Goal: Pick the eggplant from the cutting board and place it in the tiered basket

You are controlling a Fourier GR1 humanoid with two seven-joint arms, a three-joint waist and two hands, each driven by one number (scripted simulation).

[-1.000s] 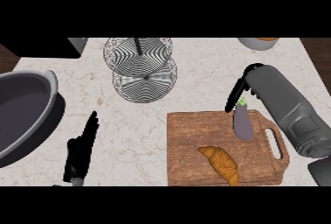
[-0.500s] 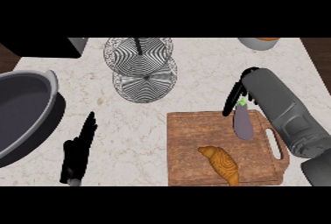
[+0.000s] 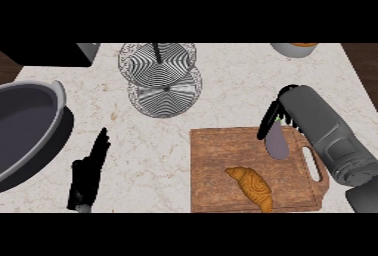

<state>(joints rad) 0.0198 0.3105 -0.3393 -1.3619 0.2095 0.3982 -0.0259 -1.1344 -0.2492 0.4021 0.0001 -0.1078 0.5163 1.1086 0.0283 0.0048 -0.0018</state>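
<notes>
A purple eggplant (image 3: 277, 142) lies near the upper right part of the wooden cutting board (image 3: 221, 175). My right hand (image 3: 278, 109) hangs directly over the eggplant's stem end, fingers curling around it. The grey right forearm (image 3: 328, 137) runs along the board's right side. The wire tiered basket (image 3: 161, 75) stands at the back centre of the counter, well left of the eggplant. My left hand (image 3: 90, 167) rests open on the counter at lower left, fingers straight.
A croissant (image 3: 255, 187) lies on the board's lower half. A large dark pan (image 3: 26, 127) fills the left edge. A bowl (image 3: 295, 48) sits at the back right, a dark object (image 3: 52, 52) at the back left.
The right hand has lowered slightly toward the eggplant's stem end. The left hand has barely moved.
</notes>
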